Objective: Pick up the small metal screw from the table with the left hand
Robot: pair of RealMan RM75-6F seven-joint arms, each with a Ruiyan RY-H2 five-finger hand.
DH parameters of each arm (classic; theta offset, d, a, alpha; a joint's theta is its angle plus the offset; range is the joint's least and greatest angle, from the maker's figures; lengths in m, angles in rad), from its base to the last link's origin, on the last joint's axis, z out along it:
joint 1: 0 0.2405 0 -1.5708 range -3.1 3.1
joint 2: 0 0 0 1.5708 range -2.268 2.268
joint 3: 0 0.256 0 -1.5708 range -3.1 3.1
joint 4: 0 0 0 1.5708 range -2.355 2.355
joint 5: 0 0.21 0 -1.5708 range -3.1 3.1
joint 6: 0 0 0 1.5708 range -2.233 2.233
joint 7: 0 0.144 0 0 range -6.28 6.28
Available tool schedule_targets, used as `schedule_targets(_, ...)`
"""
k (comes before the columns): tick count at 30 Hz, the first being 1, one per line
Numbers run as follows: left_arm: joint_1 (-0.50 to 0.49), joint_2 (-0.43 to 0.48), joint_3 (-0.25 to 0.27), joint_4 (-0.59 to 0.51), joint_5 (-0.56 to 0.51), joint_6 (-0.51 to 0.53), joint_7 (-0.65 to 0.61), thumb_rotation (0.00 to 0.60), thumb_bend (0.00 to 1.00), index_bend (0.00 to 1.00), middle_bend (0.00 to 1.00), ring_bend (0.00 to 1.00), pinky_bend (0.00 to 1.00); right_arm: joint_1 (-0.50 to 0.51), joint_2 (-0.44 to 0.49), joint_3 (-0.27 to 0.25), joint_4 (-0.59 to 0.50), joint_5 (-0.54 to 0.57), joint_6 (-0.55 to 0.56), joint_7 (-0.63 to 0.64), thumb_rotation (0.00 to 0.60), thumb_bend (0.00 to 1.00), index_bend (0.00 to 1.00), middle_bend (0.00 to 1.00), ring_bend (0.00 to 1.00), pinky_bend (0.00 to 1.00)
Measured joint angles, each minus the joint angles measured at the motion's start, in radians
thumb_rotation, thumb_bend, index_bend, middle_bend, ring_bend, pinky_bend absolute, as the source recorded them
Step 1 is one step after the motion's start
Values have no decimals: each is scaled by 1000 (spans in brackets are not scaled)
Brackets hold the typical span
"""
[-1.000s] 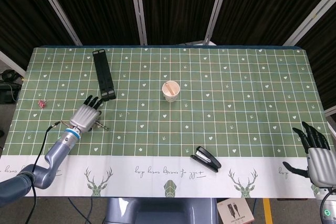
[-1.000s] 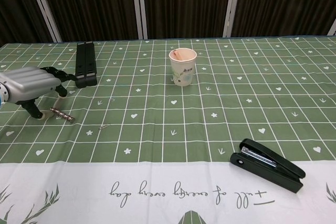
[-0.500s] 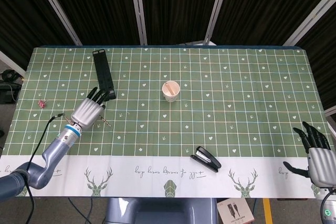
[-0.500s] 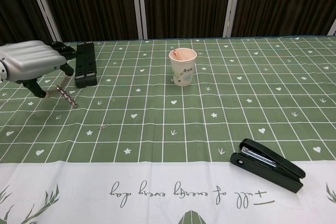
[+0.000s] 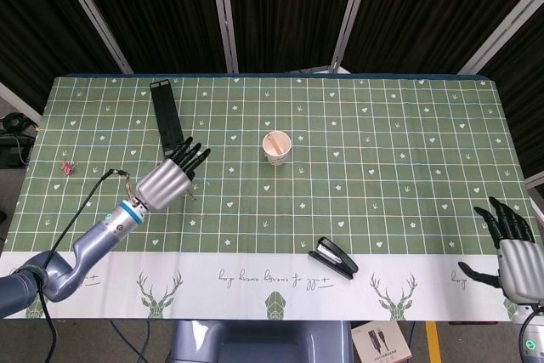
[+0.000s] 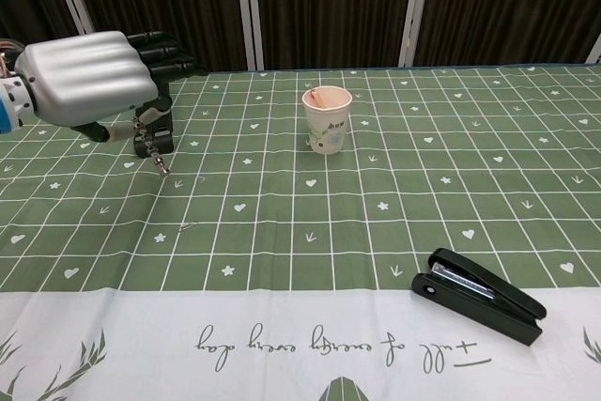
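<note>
The small metal screw (image 6: 151, 146) hangs point-down above the green cloth, pinched under my left hand (image 6: 89, 77). In the head view the left hand (image 5: 170, 178) is raised over the left half of the table (image 5: 382, 125), its fingers stretched toward the far side. The screw's tip sits clear of the cloth in the chest view. My right hand (image 5: 514, 248) hangs off the table's near right corner with its fingers spread and nothing in it.
A paper cup (image 6: 326, 120) stands mid-table. A black stapler (image 6: 479, 294) lies near the front edge at the right. A long black bar (image 5: 167, 116) lies behind the left hand. A tiny metal piece (image 6: 186, 226) rests on the cloth.
The left hand has lifted the screw off the cloth and carried it up and to the right, toward the table's middle. The right hand has stayed in place.
</note>
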Motion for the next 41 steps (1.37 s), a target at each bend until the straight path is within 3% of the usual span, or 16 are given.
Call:
schedule_targets(3,-20,-10,31,57,91,34,21,600,413,617,0,0,0,0,0,0,0,-2,2,-2,600,46,151,0,0,99)
schedule_targets(18,-90,-54,101,163,252,34,89,600,414,615,0,0,0,3,-3,1,0,-1,-2,-2,600,46,151,0,0,99)
schedule_targets(41,-83,-118,93,190,223,-13,108,600,415,613,0,0,0,3,0,-2,-2,-8,0,3,600,46,151,0,0,100)
